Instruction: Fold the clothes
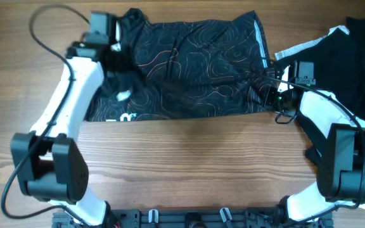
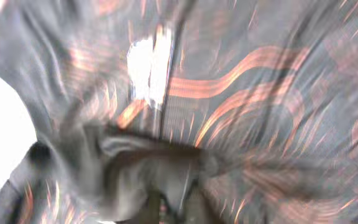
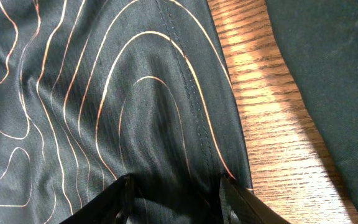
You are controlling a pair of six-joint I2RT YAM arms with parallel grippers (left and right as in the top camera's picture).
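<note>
The black jersey [image 1: 195, 69] with thin orange contour lines lies spread across the far half of the table, with white lettering at its front left edge. My left gripper [image 1: 118, 62] is raised over the jersey's left part, where the cloth is bunched. The left wrist view is blurred: cloth [image 2: 260, 81] fills it and the fingers [image 2: 174, 208] sit close together with fabric between them. My right gripper [image 1: 272, 95] is at the jersey's right front corner. In the right wrist view its fingers [image 3: 176, 190] are partly open, over the seam of the jersey [image 3: 104, 93].
Another dark garment [image 1: 360, 44] with a white stripe lies at the far right, close behind my right arm; it also shows in the right wrist view [image 3: 328, 74]. Bare wooden table [image 1: 189, 164] lies in front of the jersey.
</note>
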